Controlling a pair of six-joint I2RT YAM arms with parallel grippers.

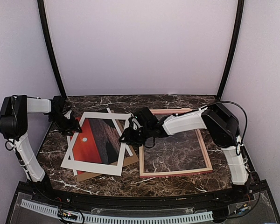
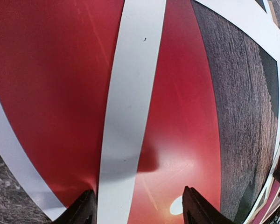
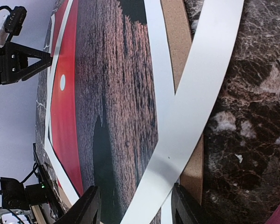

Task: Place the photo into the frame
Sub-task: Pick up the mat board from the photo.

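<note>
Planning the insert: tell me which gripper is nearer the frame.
Right. The right gripper sits just left of the frame; the left gripper is farther off, across the photo at its far-left corner.

Walls (image 1: 140, 46): you face pale lilac panels on three sides.
Tabletop (image 1: 112, 184): dark brown marble, white veins.
Poles (image 1: 50, 51): two black, straight.

Soft, even light is filling the overhead view. Both wrist views are bowing straight edges; pale sheen is streaking the glossy red-orange sunset print (image 2: 177, 116), and a grey shadow is crossing the white cardboard mat (image 2: 130, 93).
</note>
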